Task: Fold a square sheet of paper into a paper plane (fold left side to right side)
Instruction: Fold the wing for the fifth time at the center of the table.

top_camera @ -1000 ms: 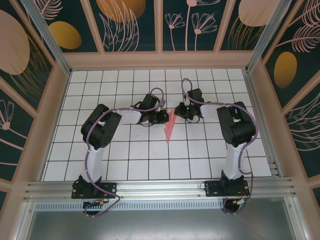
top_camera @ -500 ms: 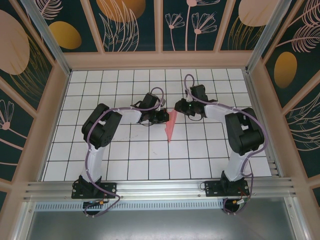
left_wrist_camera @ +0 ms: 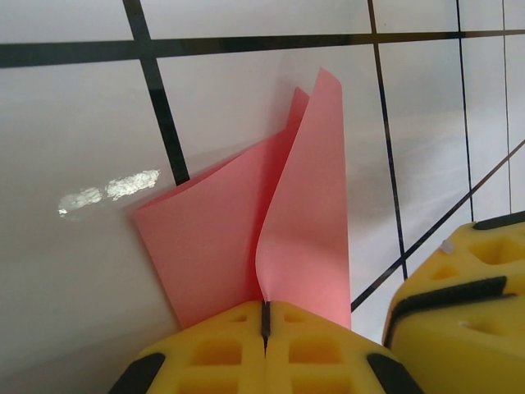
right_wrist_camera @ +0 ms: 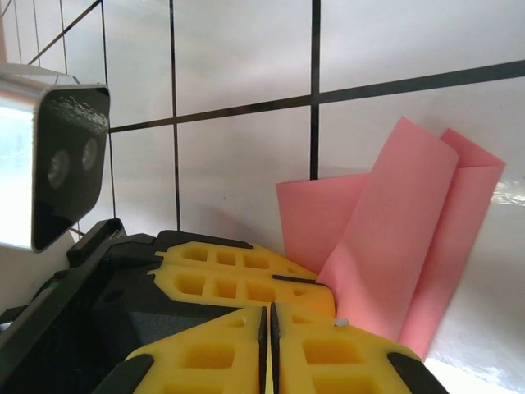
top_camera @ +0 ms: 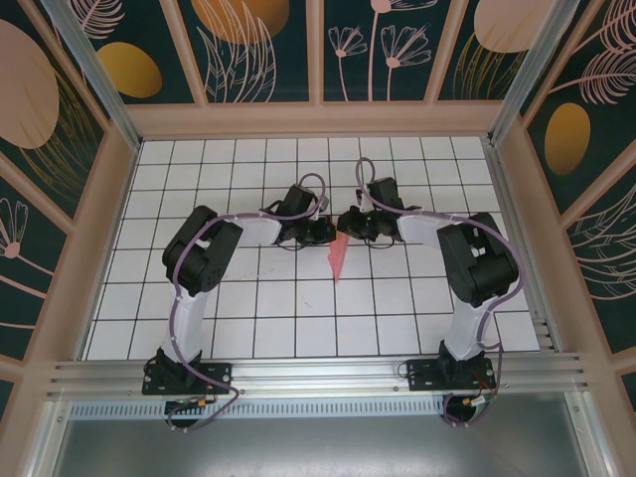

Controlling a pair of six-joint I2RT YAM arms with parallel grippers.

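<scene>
The paper plane [top_camera: 338, 256] is plain salmon-pink, no markings, already folded down to a slim pointed dart. From above it sits about mid-tabletop [top_camera: 248, 308] on the white grid, with the tip pointing at the near edge and the wide end on the far side. Up close the wide end isn't lying flat: the layers stand up off the surface and splay apart, one long flap curling over the other. Its edge is pinched in the closed seam of the left hand [left_wrist_camera: 265, 318].
</scene>
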